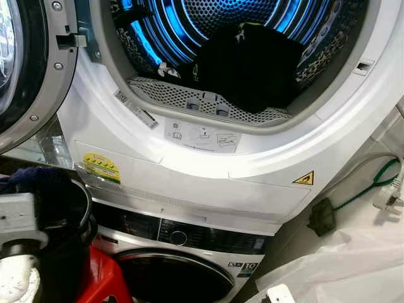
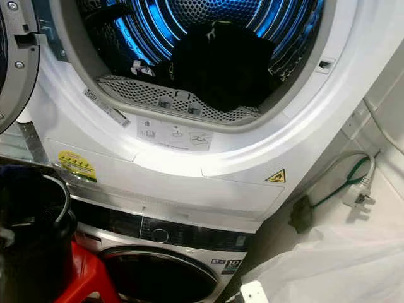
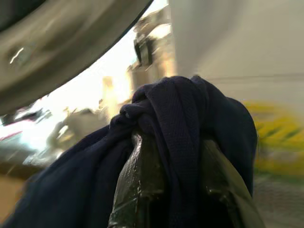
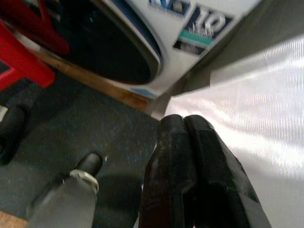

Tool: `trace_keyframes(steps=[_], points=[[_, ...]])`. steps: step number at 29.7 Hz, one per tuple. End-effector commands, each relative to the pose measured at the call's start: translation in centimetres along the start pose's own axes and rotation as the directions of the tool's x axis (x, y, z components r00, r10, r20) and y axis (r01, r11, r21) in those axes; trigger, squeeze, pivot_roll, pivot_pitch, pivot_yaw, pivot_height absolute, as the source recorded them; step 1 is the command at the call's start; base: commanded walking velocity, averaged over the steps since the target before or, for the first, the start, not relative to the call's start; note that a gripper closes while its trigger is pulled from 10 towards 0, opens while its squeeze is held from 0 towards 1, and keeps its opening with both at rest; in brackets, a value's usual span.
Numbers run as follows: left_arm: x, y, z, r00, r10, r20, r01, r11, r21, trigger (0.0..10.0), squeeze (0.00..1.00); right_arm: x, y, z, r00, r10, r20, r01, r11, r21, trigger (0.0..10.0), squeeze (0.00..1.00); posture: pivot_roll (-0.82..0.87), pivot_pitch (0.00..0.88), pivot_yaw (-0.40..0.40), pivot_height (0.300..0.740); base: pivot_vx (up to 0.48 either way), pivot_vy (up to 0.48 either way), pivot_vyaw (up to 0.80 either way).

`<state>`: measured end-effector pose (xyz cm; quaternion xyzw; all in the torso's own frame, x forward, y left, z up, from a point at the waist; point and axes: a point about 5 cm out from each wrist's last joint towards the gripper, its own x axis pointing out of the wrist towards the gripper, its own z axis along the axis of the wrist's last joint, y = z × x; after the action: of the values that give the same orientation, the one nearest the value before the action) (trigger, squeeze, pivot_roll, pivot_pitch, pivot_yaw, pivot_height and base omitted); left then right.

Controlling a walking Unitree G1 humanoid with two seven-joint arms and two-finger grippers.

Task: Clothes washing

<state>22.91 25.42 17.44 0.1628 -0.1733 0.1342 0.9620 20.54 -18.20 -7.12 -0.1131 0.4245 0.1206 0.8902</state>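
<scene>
The upper machine's drum (image 1: pixel 208 25) stands open and lit blue, with dark clothes (image 1: pixel 249 63) piled behind the lint grille (image 1: pixel 189 98). Its round door (image 1: pixel 25 63) is swung out to the left. My left gripper (image 3: pixel 173 140) is shut on a navy blue garment (image 3: pixel 180 114), which bunches over both fingers. In the eye views that garment (image 1: pixel 31 180) sits low at the left, below the door and beside the yellow label (image 1: pixel 101 167). My right gripper (image 4: pixel 184 124) hangs low with its fingers pressed together, empty, above the dark floor near the lower machine's door (image 4: pixel 109 52).
The lower washer (image 1: pixel 183 240) with its dark control strip sits under the open machine. A red stool (image 1: pixel 101 278) stands at its left front. A white plastic sheet (image 1: pixel 353 265) covers the right side, with a white plug and green cable (image 1: pixel 322 218) above it.
</scene>
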Motion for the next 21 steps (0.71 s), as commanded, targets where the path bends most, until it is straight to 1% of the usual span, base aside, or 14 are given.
trace_keyframes(steps=[1, 2, 4, 6, 7, 10, 11, 12, 13, 14, 17, 19, 20, 21], points=[[1.0, -2.8, 3.8, 0.974, -0.161, 0.158, 0.156, 0.987, 0.042, 0.0, 0.0, 0.1, 0.1, 0.1, 1.0, -0.006, -0.007, 0.006, 1.0, 0.001, 10.0, 0.0, 0.28, 0.0, -0.169, 0.74, 0.0, 0.0, 0.0], [1.0, -2.8, 3.8, 0.974, -0.161, 0.158, 0.156, 0.987, 0.042, 0.0, 0.0, 0.1, 0.1, 0.1, 1.0, -0.006, -0.007, 0.006, 1.0, 0.001, 10.0, 0.0, 0.28, 0.0, -0.169, 0.74, 0.0, 0.0, 0.0], [1.3, -4.3, 5.7, 0.943, -0.254, 0.217, 0.238, 0.967, 0.096, 0.0, 0.0, 0.2, 0.4, 0.4, 1.0, -0.005, -0.001, 0.005, 1.0, 0.011, 10.0, 0.0, 0.28, 0.0, -0.161, 0.74, 0.0, 0.0, 0.0], [1.3, -4.3, 5.7, 0.943, -0.254, 0.217, 0.238, 0.967, 0.096, 0.0, 0.0, 0.2, 0.4, 0.4, 1.0, -0.005, -0.001, 0.005, 1.0, 0.011, 10.0, 0.0, 0.28, 0.0, -0.161, 0.74, 0.0, 0.0, 0.0], [1.5, -5.1, 6.4, 0.921, -0.306, 0.241, 0.286, 0.951, 0.112, 0.0, 0.0, 0.2, 0.5, 0.5, 1.0, -0.007, 0.002, 0.007, 1.0, 0.019, 10.0, 0.0, 0.28, 0.0, -0.154, 0.74, 0.0, 0.0, 0.0], [2.3, -8.2, 8.3, 0.839, -0.452, 0.302, 0.44, 0.891, 0.111, 0.0, 0.0, 0.3, 0.8, 0.3, 1.0, -0.014, -0.004, 0.014, 0.999, 0.031, 10.0, 0.0, 0.28, 0.0, -0.139, 0.74, 0.0, 0.0, 0.0], [2.3, -8.2, 8.3, 0.839, -0.452, 0.302, 0.44, 0.891, 0.111, 0.0, 0.0, 0.3, 0.8, 0.3, 1.0, -0.014, -0.004, 0.014, 0.999, 0.031, 10.0, 0.0, 0.28, 0.0, -0.139, 0.74, 0.0, 0.0, 0.0], [2.6, -9.3, 8.9, 0.809, -0.491, 0.323, 0.49, 0.867, 0.091, 0.0, 0.0, 0.2, 0.9, 0.1, 1.0, -0.018, -0.011, 0.019, 0.999, 0.038, 10.0, 0.0, 0.28, 0.0, -0.137, 0.74, 0.0, 0.0, 0.0], [2.6, -10.0, 9.3, 0.784, -0.521, 0.338, 0.528, 0.846, 0.08, 0.0, 0.0, 0.2, 1.0, 0.0, 1.0, -0.025, -0.014, 0.025, 0.998, 0.049, 10.0, 0.0, 0.28, 0.0, -0.128, 0.74, 0.0, 0.0, 0.0], [2.6, -10.0, 9.3, 0.784, -0.521, 0.338, 0.528, 0.846, 0.08, 0.0, 0.0, 0.2, 1.0, 0.0, 1.0, -0.025, -0.014, 0.025, 0.998, 0.049, 10.0, 0.0, 0.28, 0.0, -0.128, 0.74, 0.0, 0.0, 0.0], [2.4, -12.2, 10.9, 0.684, -0.624, 0.379, 0.638, 0.763, 0.106, 0.0, 0.0, 0.3, 1.4, 0.0, 1.0, -0.023, -0.016, 0.024, 0.998, 0.063, 10.0, 0.0, 0.29, 0.0, -0.121, 0.74, 0.0, 0.0, 0.0], [2.5, -13.1, 11.9, 0.632, -0.658, 0.411, 0.677, 0.726, 0.12, 0.0, 0.0, 0.4, 1.8, 0.0, 1.0, -0.014, -0.015, 0.015, 0.998, 0.064, 10.0, 0.0, 0.29, 0.0, -0.108, 0.74, 0.0, 0.0, 0.0], [2.5, -13.1, 11.9, 0.632, -0.658, 0.411, 0.677, 0.726, 0.12, 0.0, 0.0, 0.4, 1.8, 0.0, 1.0, -0.014, -0.015, 0.015, 0.998, 0.064, 10.0, 0.0, 0.29, 0.0, -0.108, 0.74, 0.0, 0.0, 0.0], [2.5, -13.6, 12.6, 0.605, -0.668, 0.433, 0.695, 0.709, 0.121, 0.0, 0.0, 0.4, 2.0, 0.1, 1.0, -0.012, -0.014, 0.012, 0.998, 0.069, 10.0, 0.0, 0.29, 0.0, -0.108, 0.74, 0.0, 0.0, 0.0]])
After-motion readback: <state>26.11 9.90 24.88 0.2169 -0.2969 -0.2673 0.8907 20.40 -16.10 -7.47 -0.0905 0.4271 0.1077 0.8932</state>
